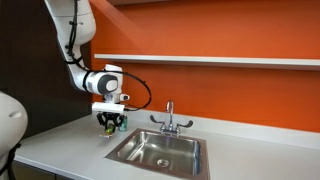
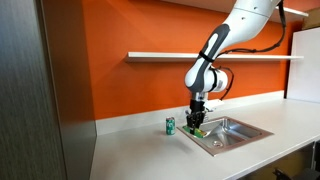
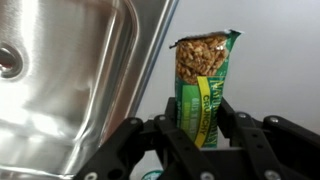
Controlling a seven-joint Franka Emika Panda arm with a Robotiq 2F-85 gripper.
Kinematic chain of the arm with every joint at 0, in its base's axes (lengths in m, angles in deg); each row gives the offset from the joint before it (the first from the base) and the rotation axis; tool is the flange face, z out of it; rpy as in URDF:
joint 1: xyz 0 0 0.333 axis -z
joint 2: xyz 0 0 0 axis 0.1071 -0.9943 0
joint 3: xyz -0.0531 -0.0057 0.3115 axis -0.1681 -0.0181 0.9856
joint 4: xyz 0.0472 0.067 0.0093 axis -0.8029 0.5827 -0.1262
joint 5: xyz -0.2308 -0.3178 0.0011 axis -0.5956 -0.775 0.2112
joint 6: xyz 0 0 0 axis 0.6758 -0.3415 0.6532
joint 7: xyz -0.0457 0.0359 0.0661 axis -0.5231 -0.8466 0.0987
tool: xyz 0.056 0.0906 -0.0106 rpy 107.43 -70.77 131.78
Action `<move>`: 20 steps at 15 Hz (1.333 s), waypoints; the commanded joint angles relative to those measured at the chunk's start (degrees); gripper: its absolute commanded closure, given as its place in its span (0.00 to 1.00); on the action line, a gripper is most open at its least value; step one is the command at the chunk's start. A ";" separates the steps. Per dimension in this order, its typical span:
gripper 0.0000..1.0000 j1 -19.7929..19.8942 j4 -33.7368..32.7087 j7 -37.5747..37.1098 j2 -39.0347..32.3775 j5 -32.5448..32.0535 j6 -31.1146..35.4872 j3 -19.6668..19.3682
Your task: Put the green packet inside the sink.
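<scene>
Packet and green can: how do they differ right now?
The packet is flat, the can cylindrical. The packet is held in the hand beside the sink; the can stands upright on the counter. Both are green.

Room overhead, two uprights close by

In an exterior view the sink (image 1: 140, 150) lies open overhead, only the faucet (image 1: 169, 120) rising at its far rim, and the counter (image 1: 60, 150) to its left gives room. In an exterior view a green can (image 2: 170, 125) stands just left of the gripper (image 2: 197, 127), which clamps the green packet (image 3: 205, 85); a shelf (image 2: 200, 55) runs well above.
</scene>
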 commanded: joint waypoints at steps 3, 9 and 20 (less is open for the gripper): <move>0.84 0.96 7.04 -2.24 6.97 1.91 2.62 -3.77; 0.84 0.95 9.71 -4.49 9.69 1.19 3.73 -8.01; 0.59 0.29 8.86 -4.03 8.32 0.90 3.40 -9.00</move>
